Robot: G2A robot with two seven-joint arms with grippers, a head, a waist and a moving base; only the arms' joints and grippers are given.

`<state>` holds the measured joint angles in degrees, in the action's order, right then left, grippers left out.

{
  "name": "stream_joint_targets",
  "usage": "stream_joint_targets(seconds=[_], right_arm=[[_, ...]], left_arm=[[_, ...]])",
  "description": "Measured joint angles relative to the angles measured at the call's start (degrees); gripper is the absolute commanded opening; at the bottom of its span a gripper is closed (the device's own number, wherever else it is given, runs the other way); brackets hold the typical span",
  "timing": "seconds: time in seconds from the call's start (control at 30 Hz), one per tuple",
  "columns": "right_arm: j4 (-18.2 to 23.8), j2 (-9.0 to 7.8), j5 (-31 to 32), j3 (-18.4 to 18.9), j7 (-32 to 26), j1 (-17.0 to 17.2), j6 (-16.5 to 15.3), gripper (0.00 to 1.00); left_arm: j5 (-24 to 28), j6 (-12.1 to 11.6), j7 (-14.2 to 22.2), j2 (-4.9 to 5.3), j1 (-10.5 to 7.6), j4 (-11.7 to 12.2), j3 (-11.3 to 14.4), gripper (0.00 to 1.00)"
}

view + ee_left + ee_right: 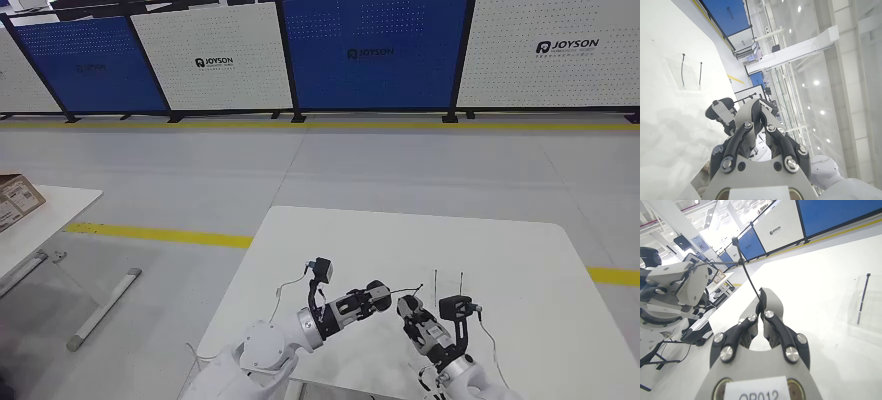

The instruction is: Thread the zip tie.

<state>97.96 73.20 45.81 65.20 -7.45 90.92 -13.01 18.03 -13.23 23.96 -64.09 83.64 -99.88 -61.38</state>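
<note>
My right gripper [760, 301] is shut on the lower end of a black zip tie [747, 275], whose strap rises to a blocky tip. A second thin black strand runs from my left gripper [689, 269] to a small block [741, 261] on that strap, where the two cross. In the left wrist view my left gripper [759, 113] has its pads pressed together, with the right gripper [719, 111] just beyond it. From above, both grippers [383, 293] [408, 303] hover close together over the near part of the white table [400, 240], joined by the thin tie [405, 291].
A clear tray [853, 306] lies on the table beyond the right gripper, with two spare black zip ties [683, 70] [700, 73] side by side, also seen from above [436, 281] [461, 281]. Another white table [50, 215] stands far left.
</note>
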Motion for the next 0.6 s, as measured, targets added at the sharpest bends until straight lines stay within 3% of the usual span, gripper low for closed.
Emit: stream_joint_targets(seconds=[0.3, 0.5, 0.6], right_arm=[[0.2, -0.15, 0.1, 0.0, 0.0, 0.2, -0.7, 0.2], [0.3, -0.28, 0.1, 0.4, 0.8, 0.7, -0.9, 0.07], [0.5, -0.35, 0.2, 0.6, 1.0, 0.9, -1.0, 0.07]], left_arm=[[-0.2, 0.4, -0.1, -0.09, -0.18, 0.1, 0.4, 0.0], [-0.4, 0.6, -0.2, -0.13, -0.37, 0.1, 0.5, 0.0], [-0.4, 0.6, -0.3, -0.13, -0.38, 0.1, 0.5, 0.0]])
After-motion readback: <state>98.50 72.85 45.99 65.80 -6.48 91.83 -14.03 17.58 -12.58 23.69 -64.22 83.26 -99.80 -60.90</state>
